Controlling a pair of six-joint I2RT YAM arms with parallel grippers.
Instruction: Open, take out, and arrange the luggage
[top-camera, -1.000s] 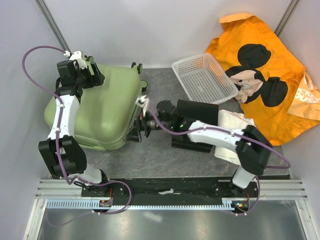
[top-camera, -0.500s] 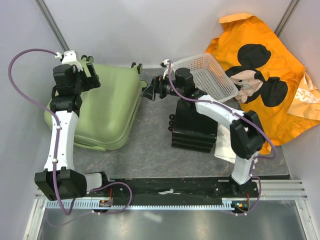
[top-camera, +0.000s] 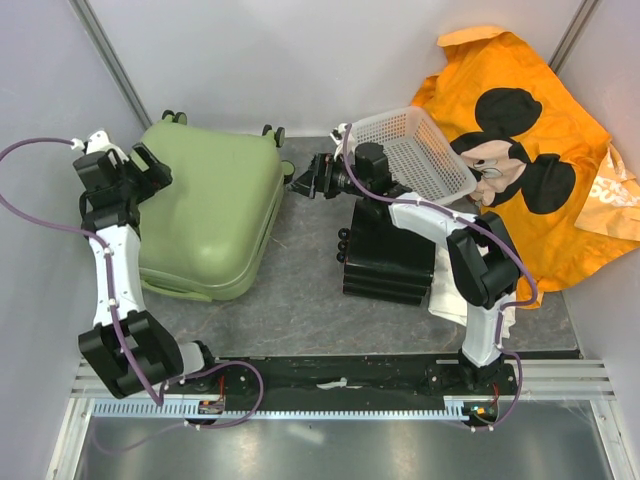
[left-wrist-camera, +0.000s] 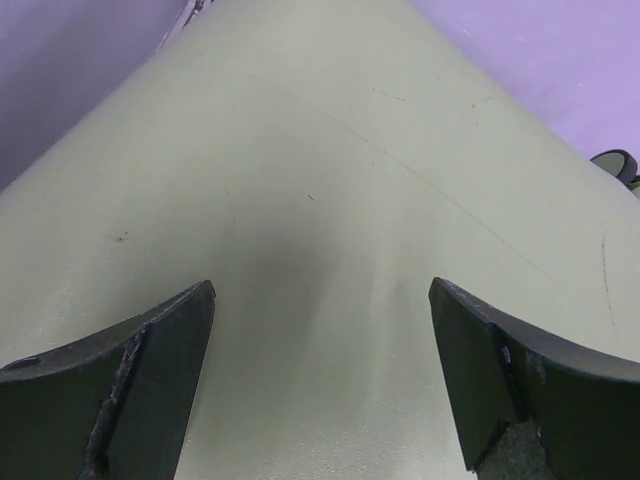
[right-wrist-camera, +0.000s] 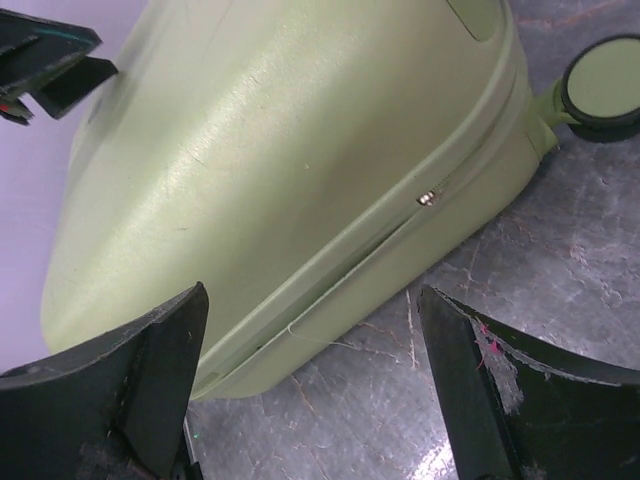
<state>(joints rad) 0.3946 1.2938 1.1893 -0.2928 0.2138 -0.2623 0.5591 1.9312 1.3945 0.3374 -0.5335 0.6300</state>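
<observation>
**Item 1: luggage** (top-camera: 210, 215). Pale green hard shell, lying flat and shut on the grey counter (top-camera: 300, 300) and occupying its left-rear part. The long axis is running roughly near-to-far. The wheel end is facing the back wall, with pairs of black wheels (top-camera: 272, 132) showing at that edge.

**Item 2: left jaws.** Standing wide apart and gripping nothing. Both fingers (left-wrist-camera: 150, 380) are hanging over the shell near the luggage's far-left corner. Whether they are touching the shell cannot be told.

**Item 3: right jaws.** Spread wide and empty, with the fingers (right-wrist-camera: 130, 380) pointing at the luggage's right side wall from just beside its far-right corner.

**Hidden or unclear.**
- The left arm (top-camera: 110, 260) is covering part of the luggage's left edge in the overhead view.
- The right arm (top-camera: 430, 215) is crossing over a black box (top-camera: 385, 265), hiding part of its top.
- A white cloth (top-camera: 445, 295) is peeking out at the box's near-right side, mostly covered.
- A dark shape is sitting cut off in the upper-left corner of the right wrist view, too partial to name.

**View differences.**
- Right wrist view: the only one showing the closing seam running along the side wall, a small metal piece (right-wrist-camera: 428, 197) sitting on it, and 1 wheel up close.
- Left wrist view: giving only bare shell with faint scratches, plus a sliver of wheel at the right edge.
- Overhead view: the only one taking in the white mesh basket (top-camera: 410, 155) at the box's far end and the orange cartoon-mouse cloth (top-camera: 560, 210) lying at the right.
</observation>
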